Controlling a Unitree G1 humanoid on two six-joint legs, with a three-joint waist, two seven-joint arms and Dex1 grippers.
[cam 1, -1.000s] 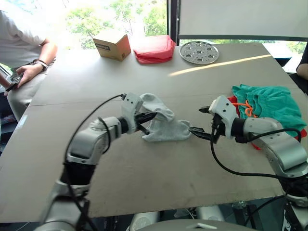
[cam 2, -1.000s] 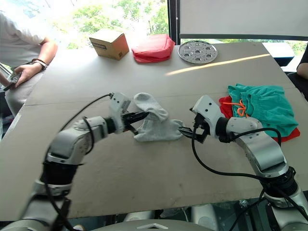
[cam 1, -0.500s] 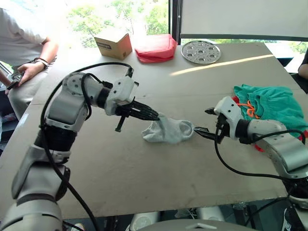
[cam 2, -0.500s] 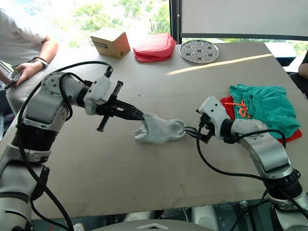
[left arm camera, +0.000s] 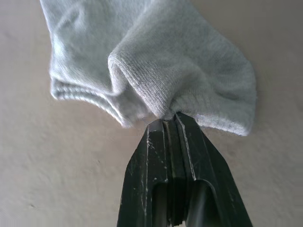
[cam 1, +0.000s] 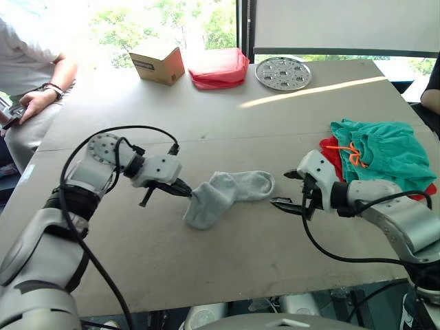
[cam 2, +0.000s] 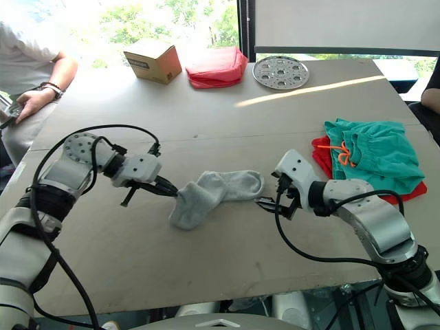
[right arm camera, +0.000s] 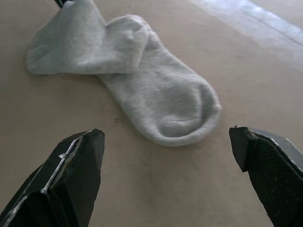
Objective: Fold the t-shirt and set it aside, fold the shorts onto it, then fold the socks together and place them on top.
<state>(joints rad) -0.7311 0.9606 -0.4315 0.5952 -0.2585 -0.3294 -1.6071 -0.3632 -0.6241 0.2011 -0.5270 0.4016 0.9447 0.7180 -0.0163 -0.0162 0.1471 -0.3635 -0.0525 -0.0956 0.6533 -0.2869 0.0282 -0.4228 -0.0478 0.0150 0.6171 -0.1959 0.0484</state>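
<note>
Standing by the grey-brown tabletop (cam 1: 227,124), I see the pair of light grey soft ankle socks (cam 1: 227,194) lying at its middle, one overlapping the other in a shallow V. The left gripper (cam 1: 184,192) is clenched on a bunched fold of sock at the nine o'clock end; the left wrist view shows the black tips pinched tight on knit fabric. The right gripper (cam 1: 283,203) hovers just off the toe end at three o'clock, jaws spread wide and touching nothing.

Over at three o'clock on the table, the teal-green fabric shorts with the orange drawstring (cam 1: 381,152) sit crumpled on the bright red t-shirt (cam 1: 333,152), of which only an edge peeks out, so I can't really tell how neatly it is folded.

The step in hand looks like folding the socks together. To do it well, I'd say the open claw should close on the toe end through both layers, then the two ends be brought over one another low to the table so the pair stays aligned, before carrying it to the stack.

A cardboard box (cam 1: 159,64), a pinkish-red cloth bundle (cam 1: 220,68) and a round metal plate (cam 1: 283,73) line the twelve o'clock edge.
</note>
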